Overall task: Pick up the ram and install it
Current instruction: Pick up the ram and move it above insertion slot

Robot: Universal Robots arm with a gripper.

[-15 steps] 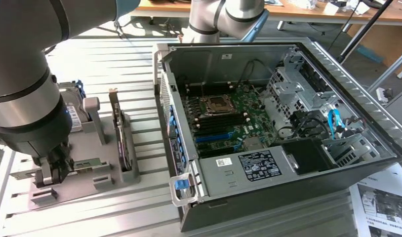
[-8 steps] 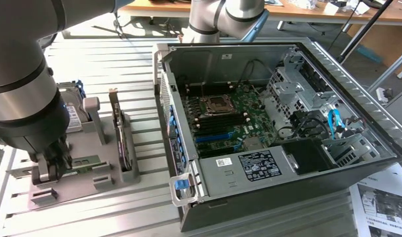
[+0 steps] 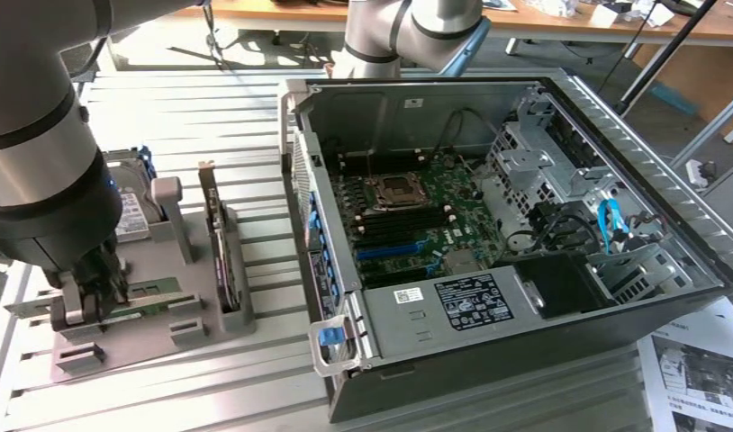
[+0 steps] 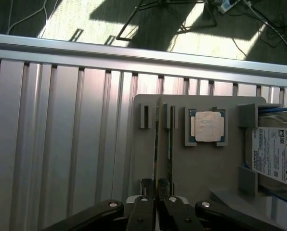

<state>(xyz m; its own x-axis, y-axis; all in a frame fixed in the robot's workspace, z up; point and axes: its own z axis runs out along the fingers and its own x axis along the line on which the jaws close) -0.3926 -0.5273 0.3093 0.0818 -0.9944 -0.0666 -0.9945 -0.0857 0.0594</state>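
on the slatted table [image 4: 61,144], the gripper [image 4: 154,184] pinches the thin green ram [image 3: 150,302], standing edgewise.

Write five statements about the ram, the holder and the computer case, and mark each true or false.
1. The gripper is closed on the ram. True.
2. The ram is already on the motherboard. False: it stands on edge in the grey holder.
3. The processor chip lies in a recess of the holder. True.
4. The expansion card lies flat on the table. False: it stands upright in the holder.
5. The computer case is open. True.
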